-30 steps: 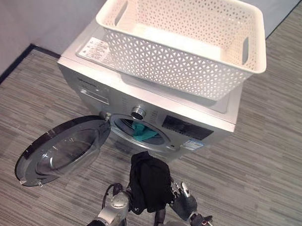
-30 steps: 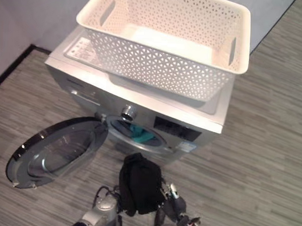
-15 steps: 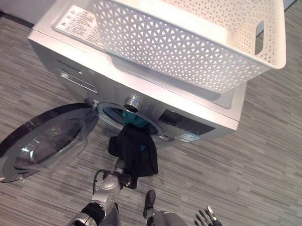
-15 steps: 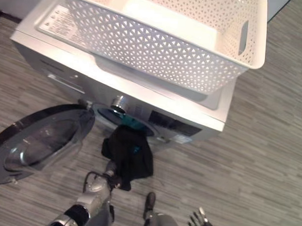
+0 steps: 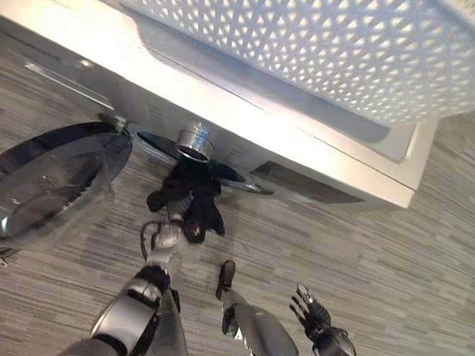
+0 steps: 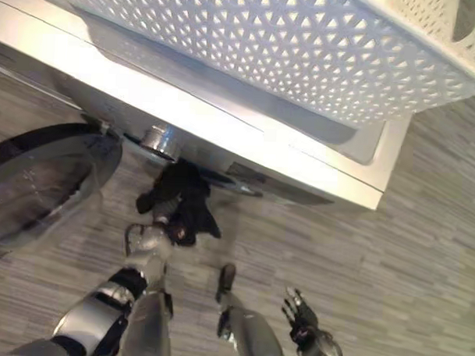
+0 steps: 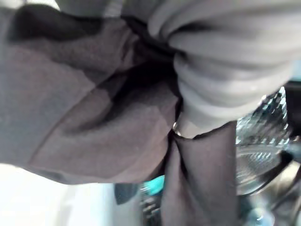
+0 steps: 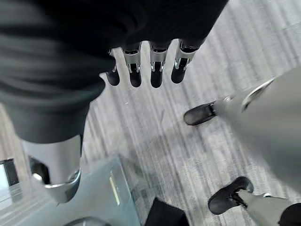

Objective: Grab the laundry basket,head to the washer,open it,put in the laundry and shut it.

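One dark garment is bunched in the left hand, fingers curled round the cloth, just short of the washer port ahead of it. Its door hangs open off to that hand's left, and the empty laundry basket sits on top, above. The right hand hangs low and well apart — fingers straight, holding nothing. Loose folds trail below the grip — they could snag on the rim or slip to the floor if released early.
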Tool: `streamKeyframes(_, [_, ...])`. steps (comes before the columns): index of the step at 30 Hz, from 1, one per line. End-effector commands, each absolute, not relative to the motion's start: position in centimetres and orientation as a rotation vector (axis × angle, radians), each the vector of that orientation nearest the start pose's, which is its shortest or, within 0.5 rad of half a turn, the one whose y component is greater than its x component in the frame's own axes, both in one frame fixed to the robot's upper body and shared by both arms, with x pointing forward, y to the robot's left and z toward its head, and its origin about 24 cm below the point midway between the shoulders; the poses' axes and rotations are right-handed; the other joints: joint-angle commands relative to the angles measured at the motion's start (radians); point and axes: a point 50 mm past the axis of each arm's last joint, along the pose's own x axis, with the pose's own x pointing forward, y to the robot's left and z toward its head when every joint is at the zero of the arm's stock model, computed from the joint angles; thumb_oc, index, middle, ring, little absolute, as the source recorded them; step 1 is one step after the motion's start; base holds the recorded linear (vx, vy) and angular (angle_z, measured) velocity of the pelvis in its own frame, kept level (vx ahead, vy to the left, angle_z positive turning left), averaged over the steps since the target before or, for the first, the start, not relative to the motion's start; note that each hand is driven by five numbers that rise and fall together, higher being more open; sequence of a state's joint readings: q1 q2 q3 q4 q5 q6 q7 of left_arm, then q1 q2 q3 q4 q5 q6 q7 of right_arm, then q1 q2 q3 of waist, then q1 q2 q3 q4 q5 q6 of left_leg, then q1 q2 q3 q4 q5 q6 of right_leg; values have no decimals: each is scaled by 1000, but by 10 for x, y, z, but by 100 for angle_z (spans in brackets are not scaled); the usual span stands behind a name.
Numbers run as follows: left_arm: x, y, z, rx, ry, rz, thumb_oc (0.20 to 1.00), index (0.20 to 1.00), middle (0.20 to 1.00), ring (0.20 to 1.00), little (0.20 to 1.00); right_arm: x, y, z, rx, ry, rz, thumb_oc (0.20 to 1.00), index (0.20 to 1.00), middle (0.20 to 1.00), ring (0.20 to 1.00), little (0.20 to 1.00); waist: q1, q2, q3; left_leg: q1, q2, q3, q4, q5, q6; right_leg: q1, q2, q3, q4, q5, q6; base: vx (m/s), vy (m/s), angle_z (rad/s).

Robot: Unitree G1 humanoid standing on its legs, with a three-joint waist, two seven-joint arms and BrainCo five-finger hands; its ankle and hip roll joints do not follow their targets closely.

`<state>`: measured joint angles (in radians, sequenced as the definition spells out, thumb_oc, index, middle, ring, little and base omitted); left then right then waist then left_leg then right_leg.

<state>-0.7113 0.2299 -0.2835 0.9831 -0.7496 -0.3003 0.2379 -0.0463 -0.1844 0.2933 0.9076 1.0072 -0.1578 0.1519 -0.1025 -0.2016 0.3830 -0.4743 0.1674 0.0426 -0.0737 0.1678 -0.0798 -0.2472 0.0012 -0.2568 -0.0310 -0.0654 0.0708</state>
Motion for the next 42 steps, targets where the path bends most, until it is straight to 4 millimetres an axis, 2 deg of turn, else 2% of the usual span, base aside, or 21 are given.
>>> streamKeyframes(1, [388, 166, 99, -338, -92, 242, 200, 200, 200, 200, 200, 177, -198, -115, 613, 618, -216, 1000, 1000, 1000, 1000, 1000, -18, 1, -24, -35, 41, -10, -8, -12, -60, -110, -45, 6, 97, -2, 39, -22, -15, -15])
streamKeyframes(2, [396, 172, 126, -380, -168, 269, 200, 200, 200, 200, 200, 184, -198, -110, 610, 586, -206, 1000, 1000, 1000, 1000, 1000, -31, -4, -27, -64, 44, -12, -5, -13, -60, -142, -44, 7, 108, -4, 40, -18, -16, -25])
streamKeyframes(4, [399, 175, 137, -388, -198, 277, 200, 200, 200, 200, 200, 187, -198, -108, 609, 575, -199, 1000, 1000, 1000, 1000, 1000, -38, -5, -34, -82, 43, -15, -4, -12, -60, -163, -45, 6, 114, -5, 41, -9, -8, -10])
streamKeyframes(10, [415, 174, 249, -508, -477, 229, 200, 200, 200, 200, 200, 209, -202, -94, 575, 501, -169, 1000, 1000, 1000, 1000, 1000, -92, -20, -57, -211, 40, -38, 33, -26, -53, -293, -45, 13, 159, -9, 46, -5, -13, 7])
streamKeyframes(11, [415, 174, 250, -509, -479, 228, 200, 200, 200, 200, 200, 210, -202, -93, 576, 499, -169, 1000, 1000, 1000, 1000, 1000, -94, -19, -58, -216, 40, -40, 36, -27, -53, -298, -45, 12, 161, -9, 46, 11, -12, 4])
streamKeyframes(14, [410, 156, 295, -666, -594, 141, 200, 200, 200, 200, 200, 213, -200, -93, 567, 509, -162, 1000, 1000, 1000, 1000, 1000, -112, -14, -71, -263, 25, -49, 59, -42, -45, -330, -49, 18, 166, -14, 47, 21, -26, 7])
streamKeyframes(17, [408, 153, 312, -747, -637, 116, 200, 200, 200, 200, 200, 216, -199, -92, 567, 509, -151, 1000, 1000, 1000, 1000, 1000, -121, -12, -80, -278, 21, -49, 69, -50, -43, -342, -50, 22, 167, -18, 46, 13, 16, 4])
streamKeyframes(22, [381, 163, 401, -887, -881, 37, 200, 200, 200, 200, 200, 231, -206, -82, 521, 486, -105, 1000, 1000, 1000, 1000, 1000, -152, -20, -117, -299, 15, -46, 85, -71, -41, -368, -46, 46, 163, -9, 53, 18, 27, -5])
streamKeyframes(24, [349, 142, 449, -931, -1052, -127, 200, 200, 200, 200, 200, 235, -214, -75, 499, 463, -95, 1000, 1000, 1000, 1000, 1000, -168, -17, -128, -302, 11, -42, 80, -73, -39, -372, -45, 56, 153, 0, 59, 36, 17, -13])
streamKeyframes(26, [321, 122, 470, -961, -1176, -279, 200, 200, 200, 200, 200, 229, -219, -75, 480, 473, -76, 1000, 1000, 1000, 1000, 1000, -175, -16, -133, -301, 8, -40, 70, -73, -38, -368, -44, 57, 137, 5, 65, 35, -2, -12])
streamKeyframes(27, [321, 121, 469, -963, -1175, -279, 200, 200, 200, 200, 200, 228, -219, -75, 480, 474, -77, 1000, 1000, 1000, 1000, 1000, -174, -16, -134, -300, 8, -40, 69, -72, -38, -367, -44, 57, 136, 5, 65, 42, -4, 0])
streamKeyframes(28, [305, 97, 469, -1013, -1208, -431, 200, 200, 200, 200, 200, 219, -224, -77, 463, 500, -58, 1000, 1000, 1000, 1000, 1000, -171, -9, -136, -292, 1, -39, 56, -71, -35, -359, -45, 57, 120, 6, 68, 37, 3, 3])
streamKeyframes(29, [302, 92, 465, -1025, -1210, -462, 200, 200, 200, 200, 200, 215, -226, -78, 459, 508, -51, 1000, 1000, 1000, 1000, 1000, -169, -7, -133, -290, -3, -38, 52, -72, -34, -357, -45, 58, 116, 6, 68, 37, 2, 5])
streamKeyframes(33, [312, 73, 440, -925, -1127, -442, 200, 200, 200, 200, 200, 205, -229, -81, 475, 529, -41, 1000, 1000, 1000, 1000, 1000, -154, 4, -126, -271, -11, -36, 38, -66, -29, -339, -46, 54, 107, 4, 65, 0, 0, 0])
streamKeyframes(34, [327, 75, 429, -802, -1062, -387, 799, 799, 799, 799, 799, 204, -229, -81, 483, 530, -32, 1000, 1000, 1000, 1000, 1000, -148, 9, -122, -265, -13, -36, 33, -62, -29, -335, -46, 54, 104, 6, 64, -9, 26, 3])
streamKeyframes(35, [363, 86, 409, -467, -896, -274, 1000, 1000, 1000, 1000, 1000, 206, -234, -77, 487, 515, -37, 1000, 1000, 1000, 1000, 1000, -138, 23, -116, -260, -13, -33, 26, -52, -26, -333, -45, 52, 103, 9, 63, 0, 0, 0])
streamKeyframes(36, [363, 87, 411, -465, -898, -278, 1000, 1000, 1000, 1000, 1000, 207, -234, -76, 488, 513, -35, 1000, 1000, 1000, 1000, 1000, -138, 21, -112, -258, -13, -32, 25, -52, -26, -332, -45, 52, 103, 9, 63, -18, 38, 0])
streamKeyframes(37, [384, 110, 404, -88, -786, -154, 1000, 1000, 1000, 1000, 1000, 209, -238, -76, 486, 519, -49, 1000, 1000, 1000, 1000, 1000, -132, 30, -106, -253, -13, -26, 20, -43, -26, -331, -45, 52, 101, 13, 62, -9, 35, -3])
streamKeyframes(38, [393, 125, 401, 119, -726, -67, 1000, 1000, 1000, 1000, 1000, 211, -239, -76, 480, 523, -47, 1000, 1000, 1000, 1000, 1000, -129, 38, -102, -247, -12, -24, 12, -36, -25, -330, -44, 51, 99, 17, 62, -22, 55, -1])
streamKeyframes(39, [401, 141, 400, 504, -637, 68, 1000, 1000, 1000, 1000, 1000, 214, -239, -77, 453, 542, -41, 1000, 1000, 1000, 1000, 1000, -127, 43, -96, -240, -8, -20, 4, -26, -24, -330, -42, 50, 95, 24, 63, -22, 46, 7])
streamKeyframes(42, [414, 147, 377, 1144, -475, 198, 1000, 1000, 1000, 1000, 1000, 214, -240, -79, 406, 577, -26, 1000, 1000, 1000, 1000, 1000, -135, 35, -98, -232, -1, -15, 0, -23, -21, -323, -40, 55, 85, 32, 62, -11, 14, 0])
